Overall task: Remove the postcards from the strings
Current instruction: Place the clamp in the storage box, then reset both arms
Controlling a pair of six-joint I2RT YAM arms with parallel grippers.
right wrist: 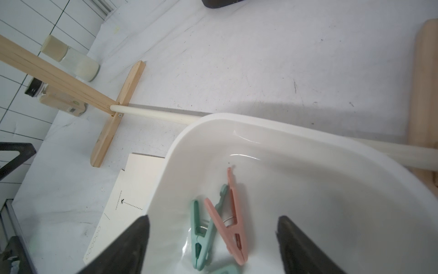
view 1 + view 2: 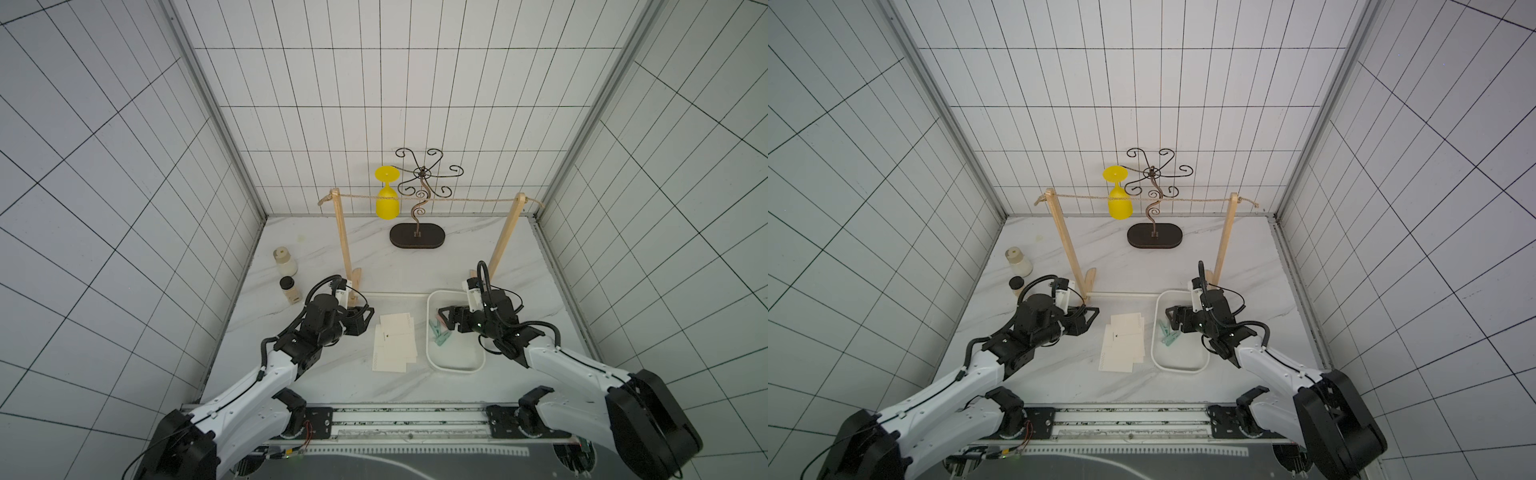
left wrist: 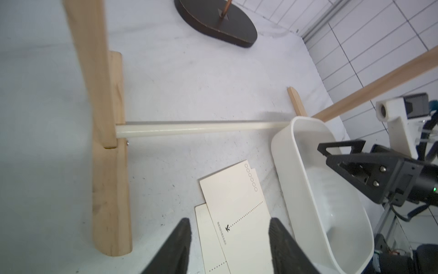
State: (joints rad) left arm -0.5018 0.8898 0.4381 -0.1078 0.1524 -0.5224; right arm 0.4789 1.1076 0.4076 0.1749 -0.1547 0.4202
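Hanging just beside the postcards (image 2: pixel 395 347), which lay stacked flat mid-counter with long edges running toward the counter's front edge, my left gripper (image 2: pixel 366 319) was nearer them, jaws apart and empty, while my right gripper (image 2: pixel 445 319) gaped empty over the tray (image 2: pixel 455 369), the string (image 2: pixel 457 201) bare.

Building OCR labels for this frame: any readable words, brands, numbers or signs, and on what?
No text here is legible.
postcards: one small printed line beside a dark arrow-like logo, too small to read; a row of six empty circles, no digits.
black-capped bottle: barcode sticker, too blurred to read.
No other lettering shows in any view.
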